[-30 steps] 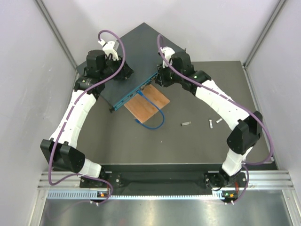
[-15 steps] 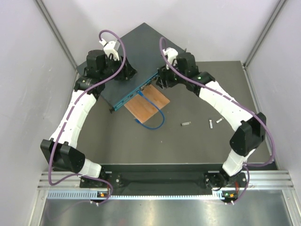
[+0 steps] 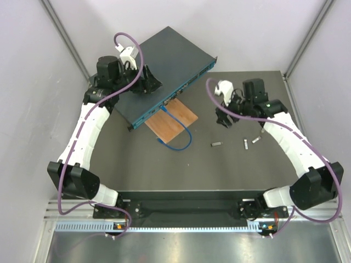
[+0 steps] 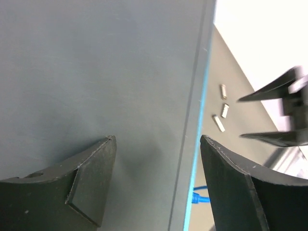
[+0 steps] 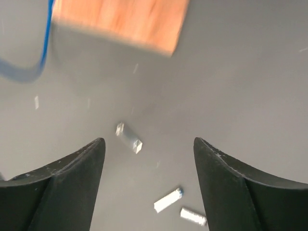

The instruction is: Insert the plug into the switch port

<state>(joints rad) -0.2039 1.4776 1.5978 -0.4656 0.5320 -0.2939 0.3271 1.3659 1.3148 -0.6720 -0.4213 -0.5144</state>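
- Left hand (image 4: 158, 139) is spread wide with nothing between the fingers. It hovers over the flat top of the switch (image 3: 167, 60), just beside its long port edge.
- Right hand (image 3: 224, 119) is wide and empty too, over bare tabletop (image 3: 137, 164) right of centre. A few small metal bits (image 3: 217, 144) lie near it, toward the near edge. Its wrist view is blurry, so we won't say more.
- We see the switch sitting slanted at the far left of the tabletop, one corner poking past the far edge and the port row facing the middle.
- One end of the blue cable (image 3: 185, 125) runs up to the port face across the wooden board (image 3: 164, 126), and we can't tell if it's seated. The cable loops toward the near edge, and its other end, the plug (image 3: 160, 141), lies loose by the board's near corner.
- Our guess on handling: the plug is tiny, light, hard plastic on a floppy, springy lead, so we'd pinch the plug body just behind the tip and keep the clip free.
- The switch looks heavy, stiff and smooth. It could slide when pushed, so we'd brace it from the top or the back edge.
- That loose plug lies between the two hands and closer to the near edge than either. It's well apart from the right hand and on that hand's left.
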